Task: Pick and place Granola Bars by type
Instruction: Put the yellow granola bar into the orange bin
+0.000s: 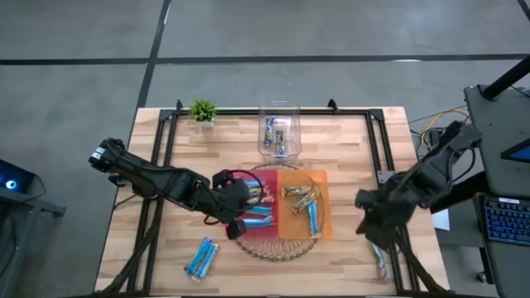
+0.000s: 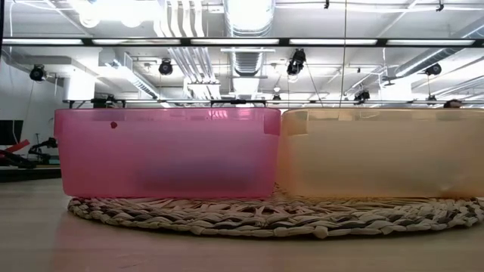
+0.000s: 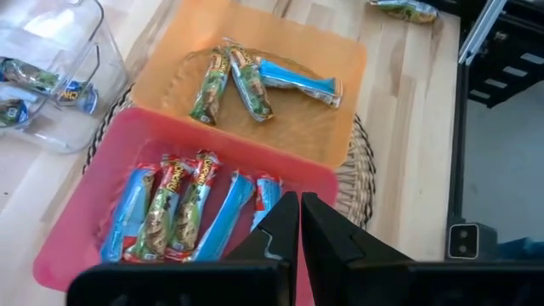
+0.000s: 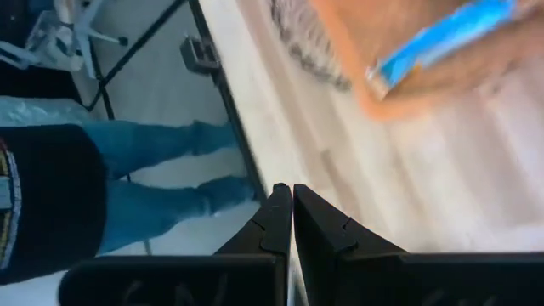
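1. Where the table-level camera looks across the woven mat (image 2: 272, 215), only the frosted walls of the pink tray (image 2: 166, 151) and the orange tray (image 2: 382, 151) show; a dim dark smudge behind the pink wall is all that can be made out of what lies inside, and neither arm shows there.
2. Printing on the granola bars (image 3: 183, 212) is too small to read. On bars inside the clear bin (image 3: 51, 76), a few yellow letters show but cannot be made out.
3. From above, the left gripper (image 1: 236, 228) hangs over the pink tray's near left corner, its two fingers pressed together with nothing between them.
4. The right gripper (image 1: 364, 217) sits just beside the orange tray's right edge, over bare wood, fingers also closed and holding nothing. Its wrist camera catches a person's jeans (image 4: 170, 170) beyond the table edge.
5. Pink tray: blue bars mixed with red-and-green ones, side by side.
6. Orange tray: two green-brown bars and one blue bar (image 3: 297, 81).
7. Two blue bars (image 1: 200, 257) lie loose near the table's front left; one more bar (image 1: 379, 261) lies near the front right edge.
8. A small plant (image 1: 202, 110) stands at the far left corner.
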Motion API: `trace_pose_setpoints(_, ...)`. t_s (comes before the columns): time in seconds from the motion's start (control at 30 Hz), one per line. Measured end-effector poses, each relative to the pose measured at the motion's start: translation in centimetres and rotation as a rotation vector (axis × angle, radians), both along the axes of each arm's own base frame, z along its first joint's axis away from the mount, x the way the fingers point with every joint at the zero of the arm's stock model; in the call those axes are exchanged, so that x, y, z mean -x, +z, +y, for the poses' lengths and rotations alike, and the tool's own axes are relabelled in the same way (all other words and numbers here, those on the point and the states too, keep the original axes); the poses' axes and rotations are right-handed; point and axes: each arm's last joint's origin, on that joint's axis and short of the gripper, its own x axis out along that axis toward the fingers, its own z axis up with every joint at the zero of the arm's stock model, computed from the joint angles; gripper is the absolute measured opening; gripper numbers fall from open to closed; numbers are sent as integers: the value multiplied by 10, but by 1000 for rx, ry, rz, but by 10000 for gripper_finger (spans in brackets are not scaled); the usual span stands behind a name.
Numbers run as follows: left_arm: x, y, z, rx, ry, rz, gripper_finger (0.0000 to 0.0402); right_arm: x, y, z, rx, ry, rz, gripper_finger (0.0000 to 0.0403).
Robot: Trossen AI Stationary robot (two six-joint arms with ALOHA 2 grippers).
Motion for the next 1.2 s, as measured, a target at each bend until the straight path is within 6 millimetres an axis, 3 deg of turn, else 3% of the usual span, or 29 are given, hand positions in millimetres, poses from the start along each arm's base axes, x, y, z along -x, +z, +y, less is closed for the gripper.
trace_pose_setpoints(0.2,0,0,0,-32,-31,3,0,-2,-19,37,76,137,71,8)
trace_pose_setpoints(0.4,0,0,0,-39,-38,4,0,6,-39,65,204,608,82,8)
trace_pose_setpoints(0.5,0,0,0,-38,-37,4,0,11,-48,70,238,795,132,8)
trace_pose_setpoints(0.63,0,-1,1,-48,-41,4,0,15,-55,69,306,907,179,8)
trace_pose_setpoints(0.9,-1,-1,1,-76,-34,0,0,15,-56,67,388,1189,67,8)
trace_pose_setpoints(1.0,-1,-1,1,-73,-31,-1,0,15,-57,66,400,1135,86,8)
trace_pose_setpoints(1.2,-1,-3,1,-68,-23,6,0,8,-56,65,297,607,273,8)
